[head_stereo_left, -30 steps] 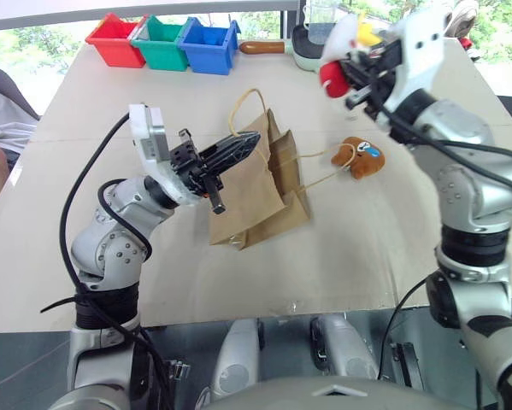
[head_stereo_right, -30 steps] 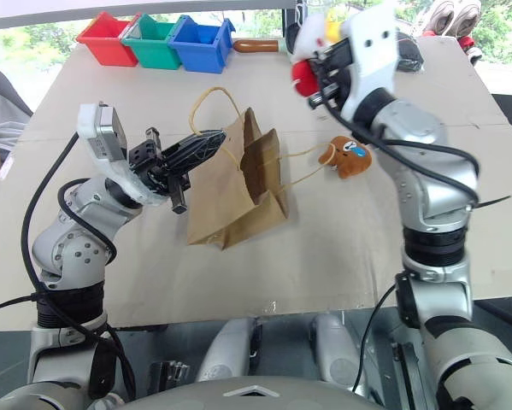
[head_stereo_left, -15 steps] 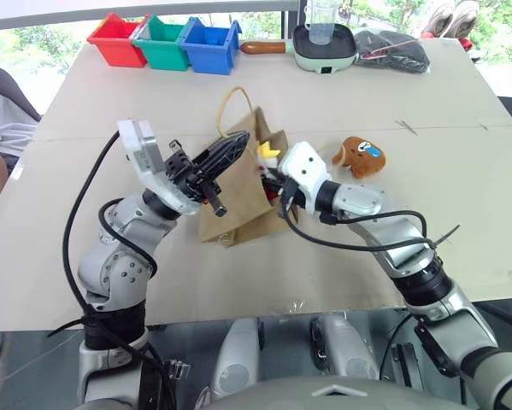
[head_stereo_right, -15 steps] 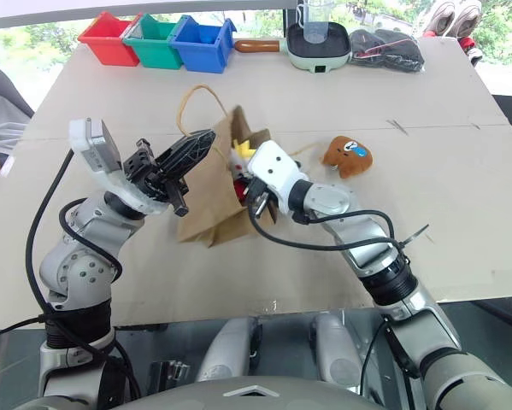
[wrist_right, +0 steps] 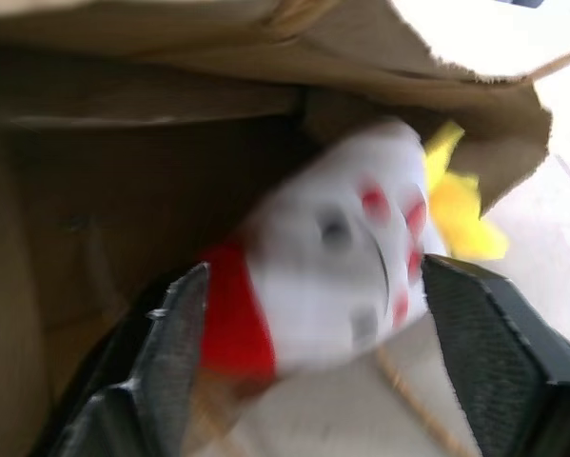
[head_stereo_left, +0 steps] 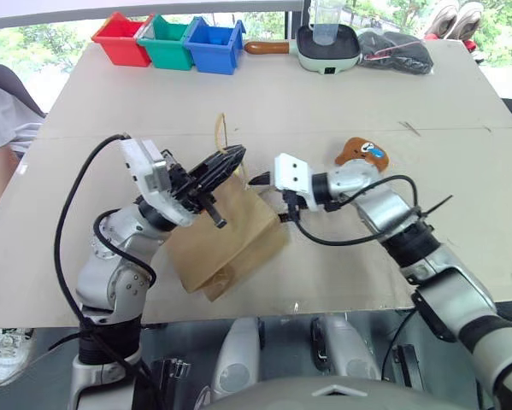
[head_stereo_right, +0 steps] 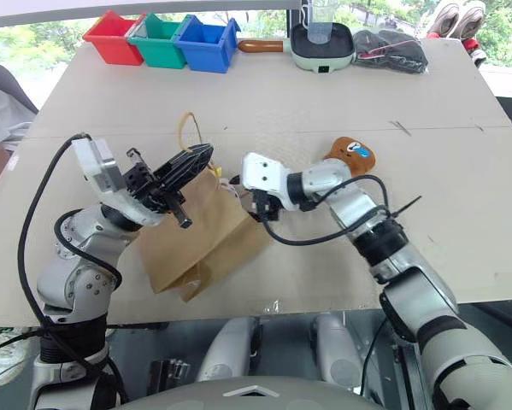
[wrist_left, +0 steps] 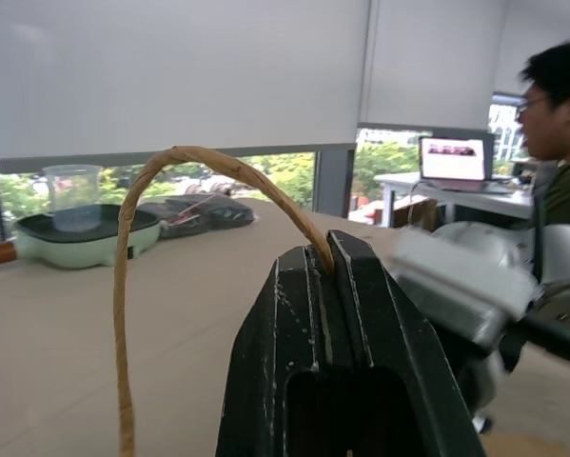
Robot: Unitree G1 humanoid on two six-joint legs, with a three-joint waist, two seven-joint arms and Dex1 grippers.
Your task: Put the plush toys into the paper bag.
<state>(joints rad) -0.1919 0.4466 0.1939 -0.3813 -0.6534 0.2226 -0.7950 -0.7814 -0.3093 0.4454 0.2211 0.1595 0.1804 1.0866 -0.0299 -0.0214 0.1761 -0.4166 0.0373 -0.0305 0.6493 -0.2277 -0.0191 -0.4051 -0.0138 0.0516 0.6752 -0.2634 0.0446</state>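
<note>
Brown kraft paper is nearest: the paper bag (head_stereo_left: 226, 243) lies on the table (head_stereo_left: 341, 256), its mouth raised by the left tool (head_stereo_left: 224, 162), which is fully closed on one twisted handle (wrist_left: 185, 164). At the mouth, the right tool (wrist_right: 313, 314) has its fingers spread apart, and the white-and-red toy (wrist_right: 337, 281) sits between them, just inside the bag; I judge it is being released. Farther back, the brown bear toy (head_stereo_left: 362, 154) lies on the table, not yet packed, so about half remains.

Office: laptop (wrist_left: 453, 157), roller blinds (wrist_left: 170, 76)
</note>
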